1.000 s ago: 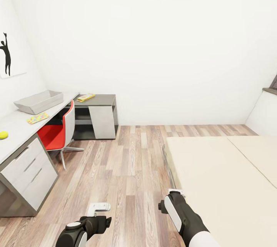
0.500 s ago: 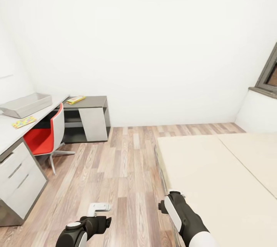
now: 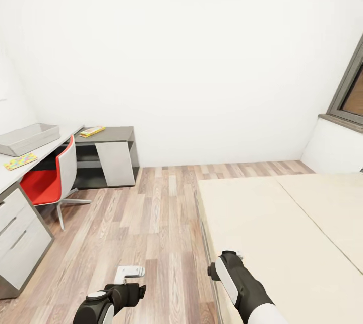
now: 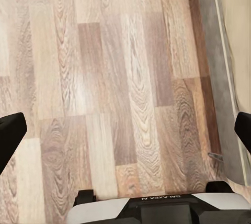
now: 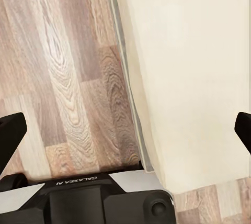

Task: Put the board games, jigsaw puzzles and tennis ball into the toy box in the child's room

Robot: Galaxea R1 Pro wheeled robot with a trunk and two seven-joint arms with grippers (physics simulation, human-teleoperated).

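Camera swung right, toy box (image 3: 27, 138) now at view's edge | bed (image 3: 282, 233) being faced for its games | both grippers spread wide, empty.

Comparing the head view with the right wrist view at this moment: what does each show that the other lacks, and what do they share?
Head view alone: the table carrying the toy box, a jigsaw puzzle and a board game, plus a red chair and a window. Right wrist view alone: the right gripper, open and empty, with wide-set fingertips. Shared: the bed edge and the wooden floor.
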